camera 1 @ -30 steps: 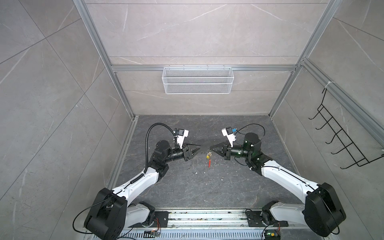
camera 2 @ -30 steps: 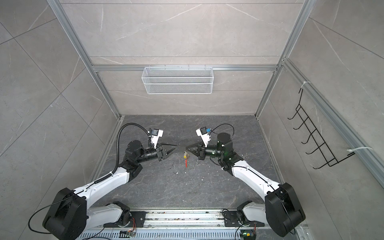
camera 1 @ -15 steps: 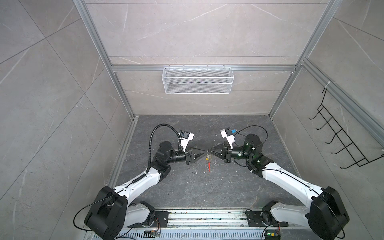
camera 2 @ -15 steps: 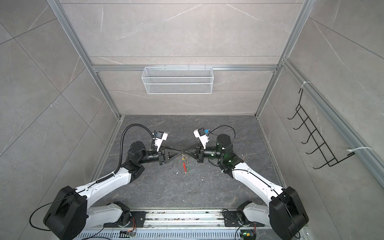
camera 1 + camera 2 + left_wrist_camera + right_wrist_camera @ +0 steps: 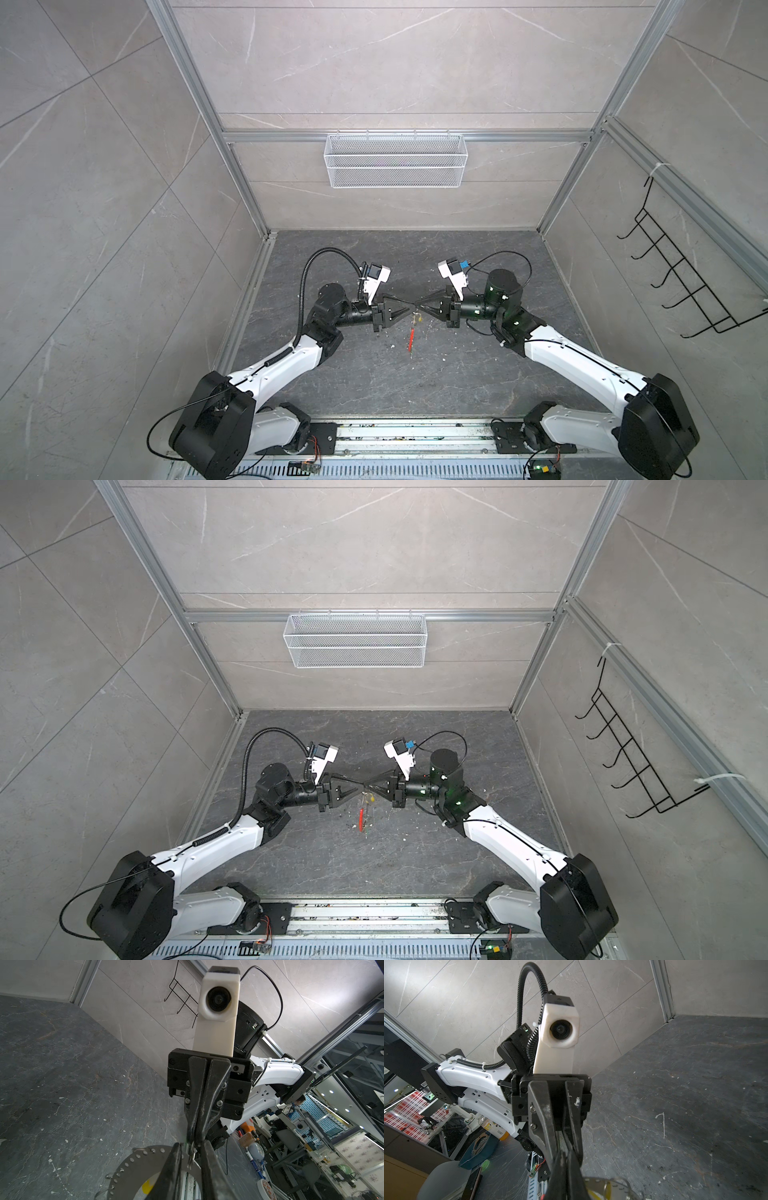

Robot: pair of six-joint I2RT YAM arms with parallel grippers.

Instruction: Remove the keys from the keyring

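Both grippers meet tip to tip above the middle of the dark floor. My right gripper [image 5: 421,308] is shut on the keyring, a thin grey band dotted with holes [image 5: 135,1167]. The band hangs below the tips, with its red segment [image 5: 410,341] lowest. A yellow-headed key [image 5: 419,330] hangs by the band and also shows in the right wrist view [image 5: 593,1194]. My left gripper [image 5: 192,1145] stands narrowly open. Its fingers straddle the band's edge and a small metal piece [image 5: 192,1156] under the right gripper's tips, with a gap on either side.
A white wire basket [image 5: 395,166] hangs on the back wall. A black hook rack [image 5: 685,291] is on the right wall. Pale specks of debris [image 5: 440,359] lie on the floor under the grippers. The arms' base rail [image 5: 415,434] runs along the front.
My left gripper has moved right until its tips meet the right gripper's, and its jaws have narrowed. The right gripper has kept its hold on the hanging keyring and shifted slightly.
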